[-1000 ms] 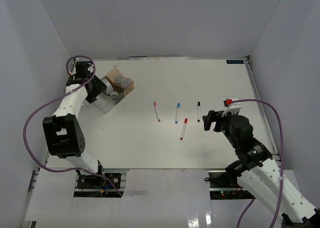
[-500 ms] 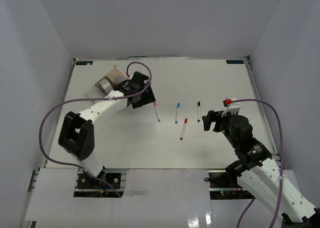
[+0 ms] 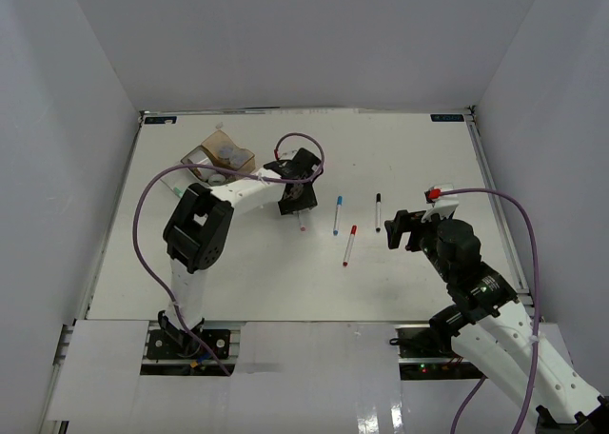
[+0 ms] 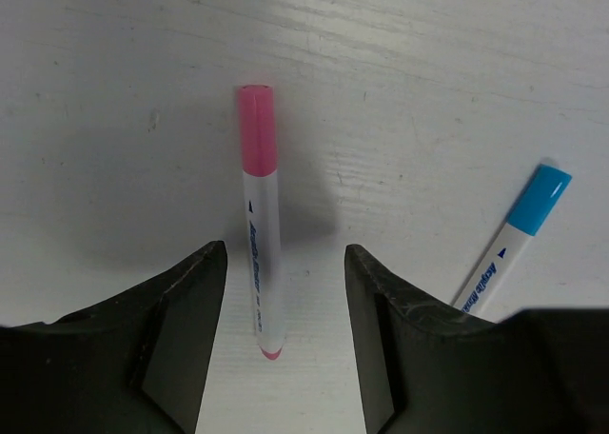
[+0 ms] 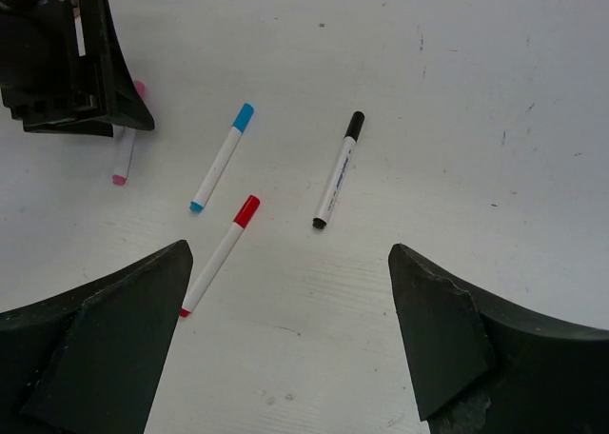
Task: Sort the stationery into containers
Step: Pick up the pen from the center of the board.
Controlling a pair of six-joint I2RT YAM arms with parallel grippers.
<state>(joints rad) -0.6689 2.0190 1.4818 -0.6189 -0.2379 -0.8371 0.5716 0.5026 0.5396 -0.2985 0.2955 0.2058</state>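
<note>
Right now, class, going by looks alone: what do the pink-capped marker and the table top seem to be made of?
The pink-capped marker: probably plastic, smooth; the white barrel carries crisp printed lettering. The table top: a hard white painted or laminated board, matte; fine scratches and scuffs show, but its core cannot be told.

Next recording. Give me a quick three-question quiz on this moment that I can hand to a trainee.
1. True or false: the left end effector is open, with the pink marker between its fingers and the blue marker outside them.
2. Which marker lies farthest toward the right arm's side? A) pink marker B) black marker C) blue marker
3. How many markers lie loose on the table?
Key: 1 true; 2 B; 3 four.
</note>
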